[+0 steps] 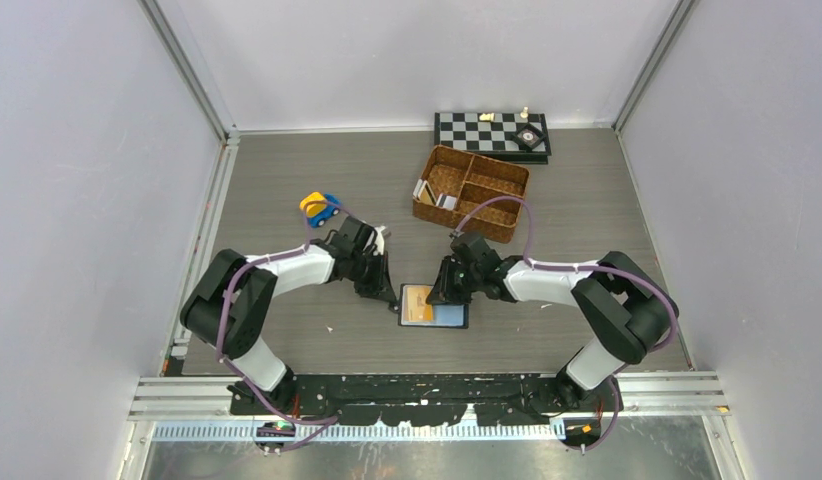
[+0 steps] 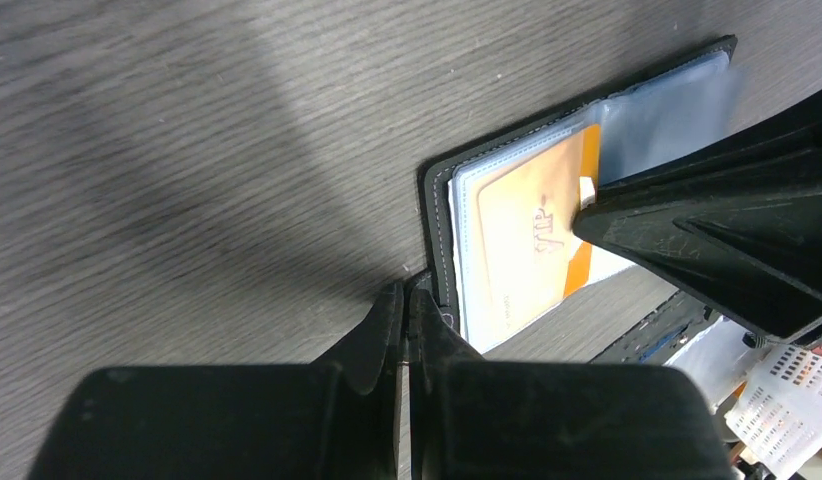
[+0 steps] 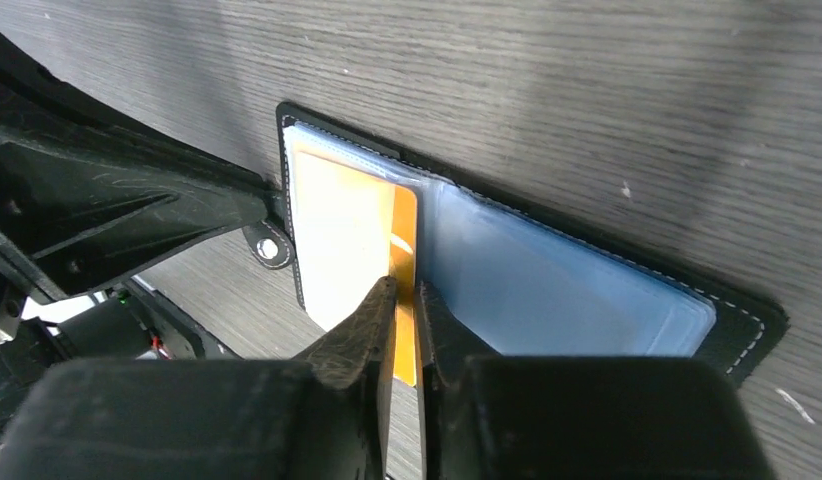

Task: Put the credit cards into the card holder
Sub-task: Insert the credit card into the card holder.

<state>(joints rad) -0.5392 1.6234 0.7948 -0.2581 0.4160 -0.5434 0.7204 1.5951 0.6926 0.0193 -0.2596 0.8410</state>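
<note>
Right wrist view: right gripper [image 3: 405, 292] jaws stand a slit apart, tips on the bare edge of the tan-orange card [image 3: 402, 225]; grip or mere touch, cannot tell. Card sits mostly inside a clear sleeve [image 3: 567, 290] of the open card holder [image 3: 752, 325], flat on the counter [image 3: 587, 80]. Left gripper [image 2: 405, 305] is pressed together at the holder's outer edge. Card: light, stiff, slick, so you push on its exposed edge, gently. Sleeve: soft, likely buckles. Card print reads "VIP".
</note>
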